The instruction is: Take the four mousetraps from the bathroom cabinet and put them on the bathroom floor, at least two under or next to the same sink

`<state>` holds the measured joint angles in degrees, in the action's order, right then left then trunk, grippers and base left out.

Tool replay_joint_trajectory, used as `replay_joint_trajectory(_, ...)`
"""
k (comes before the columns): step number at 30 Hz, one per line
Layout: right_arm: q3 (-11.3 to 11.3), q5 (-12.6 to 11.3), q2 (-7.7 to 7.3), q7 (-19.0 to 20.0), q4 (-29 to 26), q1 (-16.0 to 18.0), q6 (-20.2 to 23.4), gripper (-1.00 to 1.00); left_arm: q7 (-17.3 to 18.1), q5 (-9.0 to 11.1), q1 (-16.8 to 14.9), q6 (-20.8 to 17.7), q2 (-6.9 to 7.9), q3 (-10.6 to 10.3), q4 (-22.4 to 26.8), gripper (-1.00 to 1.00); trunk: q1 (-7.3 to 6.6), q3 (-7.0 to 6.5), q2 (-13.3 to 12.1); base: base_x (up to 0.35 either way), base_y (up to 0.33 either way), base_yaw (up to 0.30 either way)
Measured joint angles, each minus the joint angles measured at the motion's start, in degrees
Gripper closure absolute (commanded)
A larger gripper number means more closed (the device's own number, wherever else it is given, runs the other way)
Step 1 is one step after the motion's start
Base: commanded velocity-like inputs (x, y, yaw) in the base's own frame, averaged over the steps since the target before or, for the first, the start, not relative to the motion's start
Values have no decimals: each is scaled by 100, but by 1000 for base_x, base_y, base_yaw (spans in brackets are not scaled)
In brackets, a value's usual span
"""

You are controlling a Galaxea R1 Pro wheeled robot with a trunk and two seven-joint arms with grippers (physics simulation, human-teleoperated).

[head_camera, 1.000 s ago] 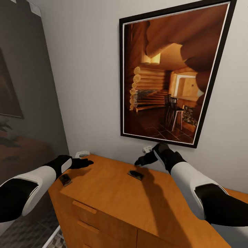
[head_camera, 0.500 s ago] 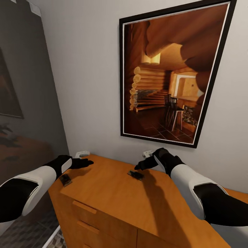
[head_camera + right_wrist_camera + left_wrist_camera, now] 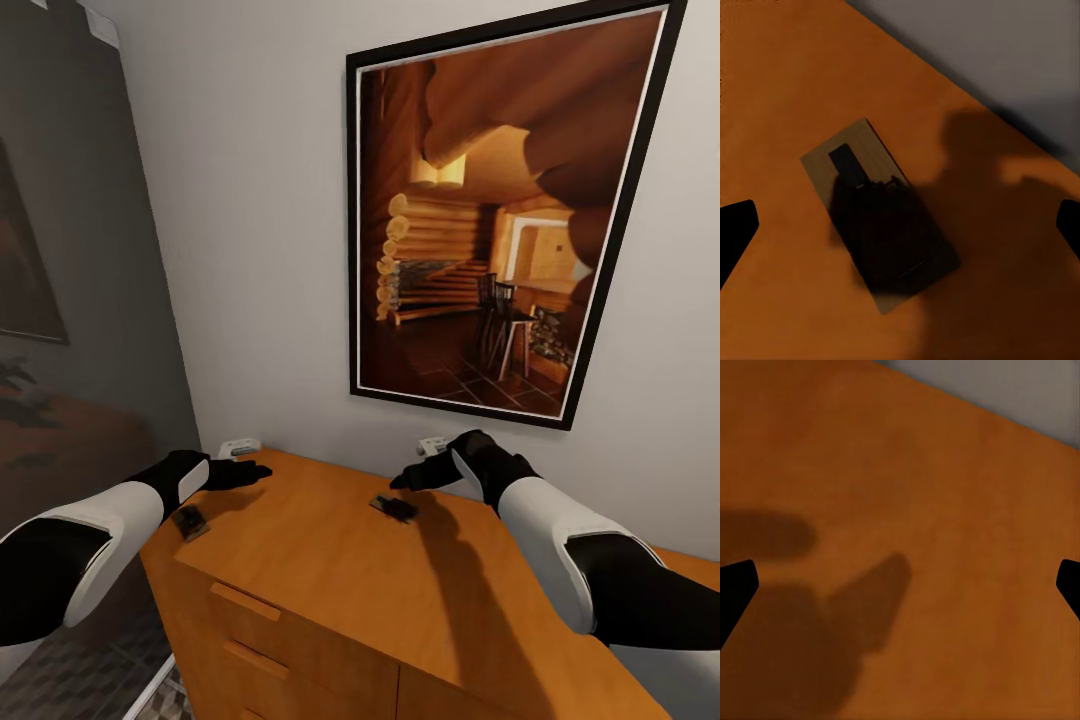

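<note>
The right gripper (image 3: 405, 478) hangs with its jaws spread wide just above a mousetrap (image 3: 394, 507) lying flat on the cabinet (image 3: 330, 570) top, near the wall. It should drop straight down and pinch across the board's narrow sides – the trap is thin, so the grip must be low. The left gripper (image 3: 258, 471) hovers spread over bare wood, with another mousetrap (image 3: 189, 521) beside its forearm at the cabinet's edge. A framed picture (image 3: 500, 215) hangs close behind.

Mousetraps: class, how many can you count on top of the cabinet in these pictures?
2. One mousetrap lies mid-top of the cabinet, under the right gripper. The other mousetrap sits near the cabinet's left edge, beside the left arm. Others may be hidden.
</note>
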<state>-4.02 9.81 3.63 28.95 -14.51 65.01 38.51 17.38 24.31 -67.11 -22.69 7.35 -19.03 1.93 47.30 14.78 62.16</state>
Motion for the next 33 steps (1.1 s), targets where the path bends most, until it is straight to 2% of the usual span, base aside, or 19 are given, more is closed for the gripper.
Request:
replay_joint_trajectory(16,46,20,-1,-6,2,0,-36,-100,-2,-4,2,-1,7,0,-2,-100,-1,0,0,79,0,0)
replay_joint_trajectory(33,37,26,-1,-48,9,0,-58,-100,0,8,1,0,9,0,-14,-100,0,0,0,11,0,0)
